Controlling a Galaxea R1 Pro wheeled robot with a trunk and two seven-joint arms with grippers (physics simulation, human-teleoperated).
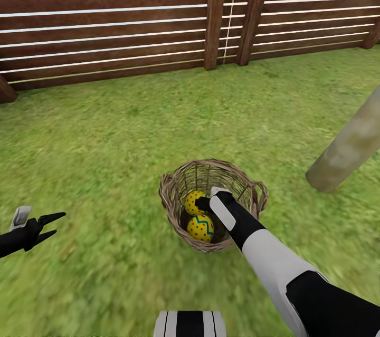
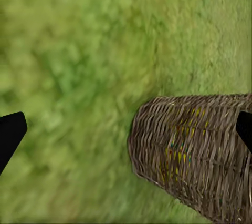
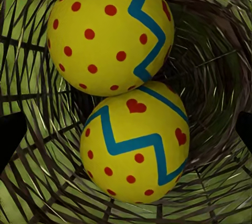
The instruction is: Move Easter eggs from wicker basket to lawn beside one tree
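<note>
The wicker basket (image 1: 211, 205) stands at lower centre on the lawn (image 1: 105, 142) and holds two visible Easter eggs (image 3: 107, 34). The right hand (image 1: 203, 203) is inside, spread and empty. Step: egg retrieval. Next: close on one egg, lift, and carry it to the tree (image 1: 345, 150). The left hand (image 1: 50, 225) is spread.

Ahead of me a dark brown slatted fence (image 1: 105, 20) with two upright posts (image 1: 216, 10) runs across the far edge of the mottled green grass (image 1: 105, 131), pale light showing through its gaps, and a leaning grey-beige trunk (image 1: 348, 147) rises from the turf at my right.
</note>
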